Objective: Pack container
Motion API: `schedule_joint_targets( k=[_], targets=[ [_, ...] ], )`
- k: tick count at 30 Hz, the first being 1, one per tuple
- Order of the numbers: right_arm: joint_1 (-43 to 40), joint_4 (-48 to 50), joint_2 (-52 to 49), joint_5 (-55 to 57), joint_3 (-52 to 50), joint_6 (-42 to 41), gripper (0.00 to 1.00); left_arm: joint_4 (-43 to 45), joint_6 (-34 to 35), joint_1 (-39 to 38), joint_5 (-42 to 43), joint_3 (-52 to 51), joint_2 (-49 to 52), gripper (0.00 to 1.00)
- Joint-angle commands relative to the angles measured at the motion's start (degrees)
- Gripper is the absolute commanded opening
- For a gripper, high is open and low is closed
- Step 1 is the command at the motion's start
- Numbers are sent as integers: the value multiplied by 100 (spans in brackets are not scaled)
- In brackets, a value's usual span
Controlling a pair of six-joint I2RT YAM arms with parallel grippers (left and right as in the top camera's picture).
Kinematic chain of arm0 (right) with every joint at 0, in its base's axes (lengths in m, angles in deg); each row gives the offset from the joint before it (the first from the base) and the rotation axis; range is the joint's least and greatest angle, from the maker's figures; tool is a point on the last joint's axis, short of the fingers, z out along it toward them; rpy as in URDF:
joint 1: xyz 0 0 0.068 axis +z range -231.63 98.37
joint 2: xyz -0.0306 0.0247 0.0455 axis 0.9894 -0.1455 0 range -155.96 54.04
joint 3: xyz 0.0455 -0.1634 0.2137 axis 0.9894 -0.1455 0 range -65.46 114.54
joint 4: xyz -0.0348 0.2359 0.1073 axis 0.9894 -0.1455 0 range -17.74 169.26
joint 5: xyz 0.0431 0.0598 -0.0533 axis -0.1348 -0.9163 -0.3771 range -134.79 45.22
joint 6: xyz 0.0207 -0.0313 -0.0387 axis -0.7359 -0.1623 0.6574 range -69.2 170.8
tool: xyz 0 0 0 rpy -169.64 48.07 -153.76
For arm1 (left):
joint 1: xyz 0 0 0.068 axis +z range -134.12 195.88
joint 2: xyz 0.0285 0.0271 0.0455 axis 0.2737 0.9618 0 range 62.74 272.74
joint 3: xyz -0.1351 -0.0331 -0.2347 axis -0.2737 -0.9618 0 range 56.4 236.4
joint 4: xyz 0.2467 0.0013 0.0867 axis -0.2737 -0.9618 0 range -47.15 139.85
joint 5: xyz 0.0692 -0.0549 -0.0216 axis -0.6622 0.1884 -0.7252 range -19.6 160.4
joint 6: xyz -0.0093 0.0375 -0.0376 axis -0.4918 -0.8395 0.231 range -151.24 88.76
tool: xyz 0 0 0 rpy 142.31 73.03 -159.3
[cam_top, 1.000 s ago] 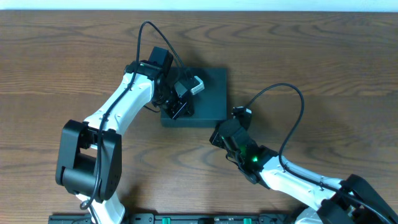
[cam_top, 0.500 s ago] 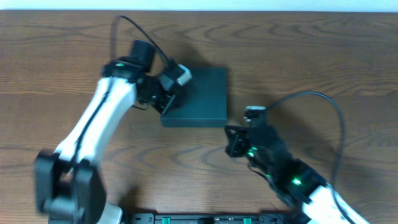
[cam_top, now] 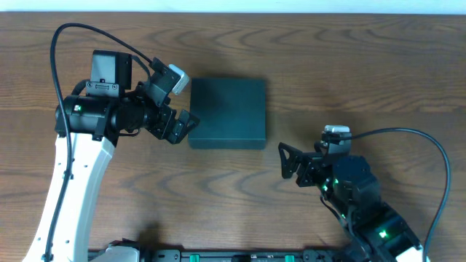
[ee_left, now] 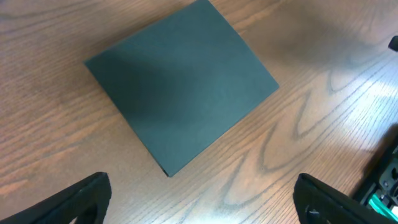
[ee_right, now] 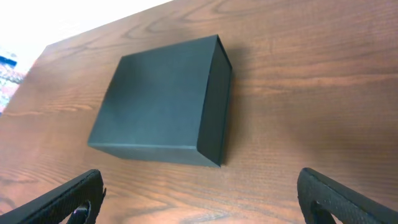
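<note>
The container (cam_top: 228, 113) is a matte black, square, shallow box lying with its lid down on the wooden table. My left gripper (cam_top: 182, 125) stands open just off its left edge, not touching it. My right gripper (cam_top: 284, 161) is open below and to the right of the box, a short way off. In the left wrist view the container (ee_left: 180, 81) lies ahead of the open left gripper (ee_left: 202, 205), with bare wood between its fingers. The right wrist view shows the container (ee_right: 161, 99) beyond the open right gripper (ee_right: 202, 199), which holds nothing.
Bare wooden table (cam_top: 364, 65) surrounds the box. A black rail with green parts (cam_top: 218, 256) runs along the front edge. Cables loop from both arms. Something colourful (ee_right: 6, 68) shows at the table's far left edge in the right wrist view.
Both arms have drawn back from the container, the left one leftwards off its top, the right one to the right. Both grippers went from shut to open.
</note>
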Motion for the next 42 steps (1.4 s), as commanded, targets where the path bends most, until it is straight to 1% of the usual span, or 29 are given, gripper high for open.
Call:
schedule_joint_targets(
  k=[1,10,18,19,20,21,22,24,28,32,34,37,39,42],
  targets=[
    [-39,-39,-61,70,72,118,99,-127,98,17,-55,105,13,96],
    [-39,-155,-352,70,70,118,99,-136,101,17,-682,105,13,95],
    [-39,-319,-595,70,72,118,99,-138,101,17,-702,105,13,96],
    [-39,-337,-623,70,72,118,99,-155,98,17,-754,105,13,91],
    [-39,-348,-656,70,70,118,99,-190,101,17,-957,105,13,84],
    [-39,-354,-695,70,70,118,99,-251,101,20,-1202,105,0,98],
    [-39,-356,-732,70,70,118,99,-249,101,17,-1432,105,-33,95],
    [-39,-356,-813,70,72,118,99,-310,101,13,-1709,105,-74,95],
    [-39,-356,-1003,70,72,118,99,-389,101,17,-1987,105,-293,95],
    [-39,-356,-1202,70,70,118,99,-457,155,17,-1976,105,-914,96],
    [-39,-356,-1270,70,70,118,99,-713,378,20,-1985,103,-1272,95],
    [-39,-356,-1360,70,72,118,99,-1211,411,57,-2085,-31,-1917,95],
    [-39,-356,-1425,70,70,118,99,-1217,426,229,-2105,-350,-2621,95],
    [-39,-356,-1504,70,70,118,99,-901,577,603,-2085,-1062,-3735,95]
  ],
)
